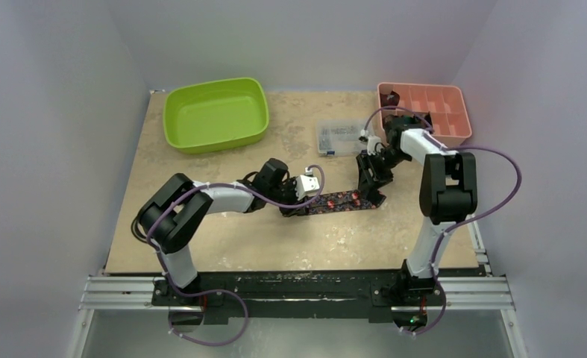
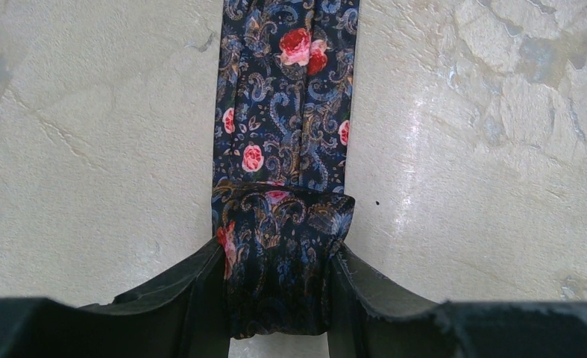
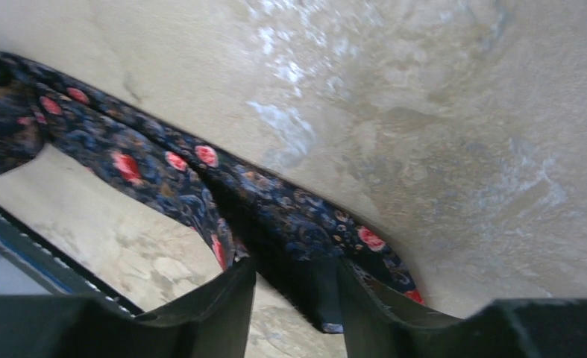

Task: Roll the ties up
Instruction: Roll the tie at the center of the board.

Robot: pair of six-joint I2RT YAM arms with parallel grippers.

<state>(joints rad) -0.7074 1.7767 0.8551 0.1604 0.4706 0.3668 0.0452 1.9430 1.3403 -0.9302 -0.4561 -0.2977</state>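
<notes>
Fingers (image 2: 189, 291) of the left gripper (image 2: 279, 257) were clamped from both sides on the rolled end of the tie (image 2: 286, 127), with the small coil squeezed between them and resting on the table (image 2: 89, 149). Fingers (image 3: 219, 302) of the right gripper (image 3: 294, 280) stood parted astride the tie's other end, which ran down between them. The fabric lay against one finger, while a strip of tabletop showed between it and the other, so they were not pinching it. Under both pairs of fingers spread the mottled beige table. Well beyond the left fingers and off to their left sat a green basin (image 1: 215, 118). Beyond the right fingers, off to their right at the far corner, stood a pink tray (image 1: 463, 125) divided into compartments. Between the two pairs of fingers the tie lay on the table in one straight band, dark with blue paisley and red-pink roses, flat except for the coil in the left grip. Close to the right fingers it creased along its length. Just beyond the right fingers, between basin and tray, lay a clear box (image 1: 336, 137) of small parts, apart from the tie.
</notes>
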